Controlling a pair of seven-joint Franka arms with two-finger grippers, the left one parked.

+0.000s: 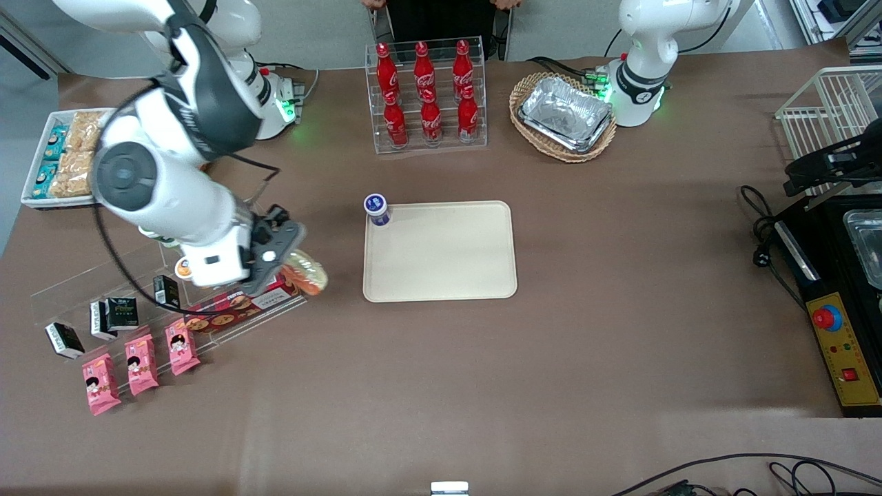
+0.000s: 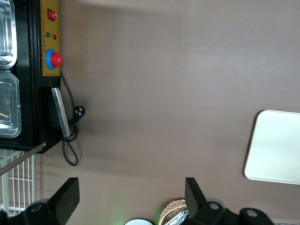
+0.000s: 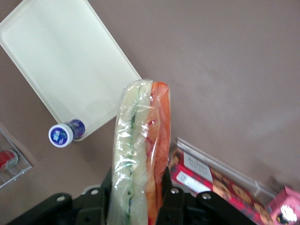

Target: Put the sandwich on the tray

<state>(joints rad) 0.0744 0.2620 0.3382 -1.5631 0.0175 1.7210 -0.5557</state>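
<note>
My right gripper (image 1: 286, 265) is shut on the sandwich (image 1: 306, 274), a wrapped wedge with pale bread and orange-red filling, and holds it above the table beside the long red cookie box. In the right wrist view the sandwich (image 3: 139, 150) stands between the two black fingers (image 3: 171, 192). The cream-beige tray (image 1: 441, 251) lies flat at the table's middle, toward the parked arm's end from the gripper; its surface is bare but for a small blue-capped bottle at one corner. It also shows in the right wrist view (image 3: 61, 61) and in the left wrist view (image 2: 276, 147).
A small blue-capped bottle (image 1: 377, 209) stands at the tray's corner. A red cookie box (image 1: 234, 310), black cartons and pink snack packets (image 1: 141, 364) lie by a clear rack under the arm. Cola bottles (image 1: 427, 93) and a basket of foil trays (image 1: 565, 114) stand farther away.
</note>
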